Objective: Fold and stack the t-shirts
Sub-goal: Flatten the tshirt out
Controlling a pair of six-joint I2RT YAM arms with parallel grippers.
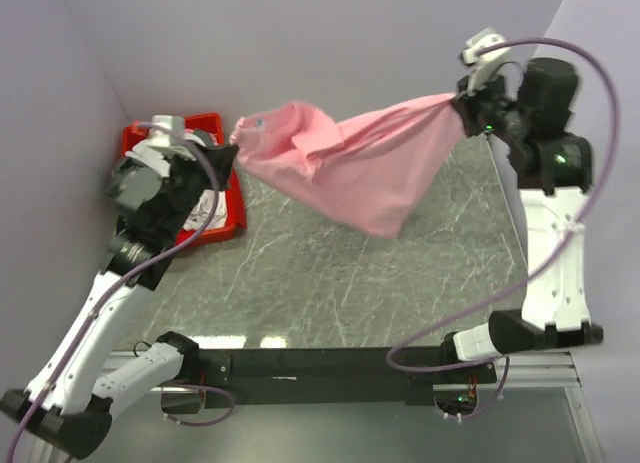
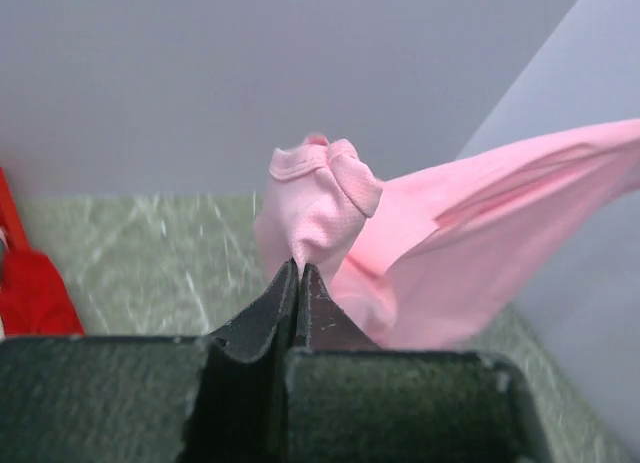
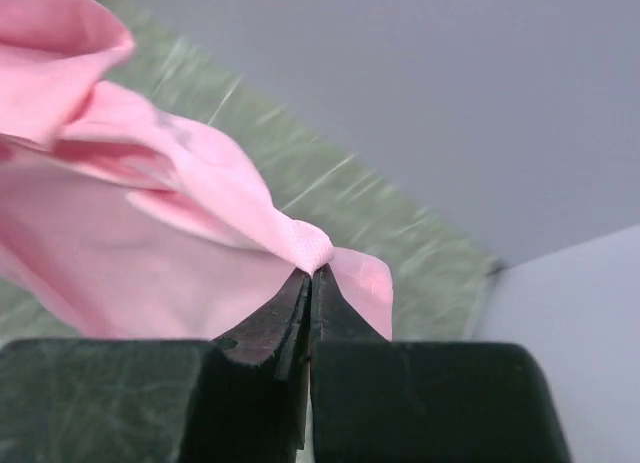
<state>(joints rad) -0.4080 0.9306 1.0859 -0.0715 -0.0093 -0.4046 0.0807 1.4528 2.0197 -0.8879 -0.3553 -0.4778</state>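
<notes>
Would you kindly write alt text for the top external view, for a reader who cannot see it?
A soft light pink cotton t-shirt hangs stretched between the left tool, pinching its end beside a rigid red plastic bin, and the right tool, pinching the opposite end. Beneath it lies a green marbled tabletop.

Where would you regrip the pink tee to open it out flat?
Probably the low hanging corner of the pink tee: it droops free above the table, nothing around it. Come from the near side, jaws across the edge. The left gripper and right gripper are both shut on its ends, so one must release first.
</notes>
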